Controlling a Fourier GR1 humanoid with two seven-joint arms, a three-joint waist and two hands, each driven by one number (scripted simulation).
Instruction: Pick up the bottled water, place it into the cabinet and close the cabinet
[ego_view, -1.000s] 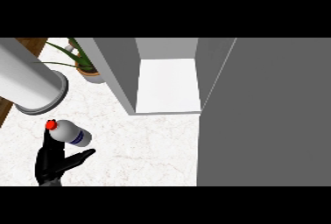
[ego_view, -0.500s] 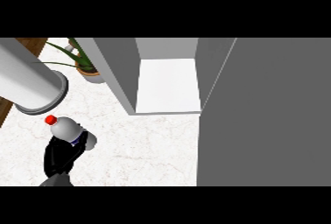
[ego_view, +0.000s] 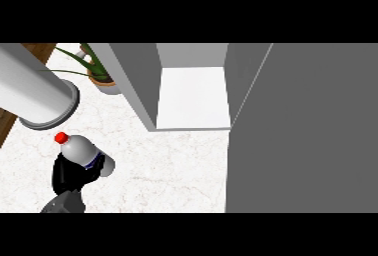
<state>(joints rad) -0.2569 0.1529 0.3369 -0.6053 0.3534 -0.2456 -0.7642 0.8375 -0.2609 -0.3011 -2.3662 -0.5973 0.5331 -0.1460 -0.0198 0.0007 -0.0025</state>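
The bottled water is a clear bottle with a red cap and a dark label. It is tilted, with the cap toward the upper left, at the lower left of the head view. My left hand is curled round its lower part and hides some of it. To the right and farther back stands the grey cabinet, open, with a white shelf floor showing inside. Its door is swung out and fills the right side of the view. The right hand does not show.
A thick grey cylinder slants in from the upper left, close above the bottle. A potted plant stands at the back, left of the cabinet wall. White marbled counter lies between the hand and the open door.
My hand's fingers and thumb, spread below the bottle a second ago, have closed round it. The bottle has shifted slightly up and to the right.
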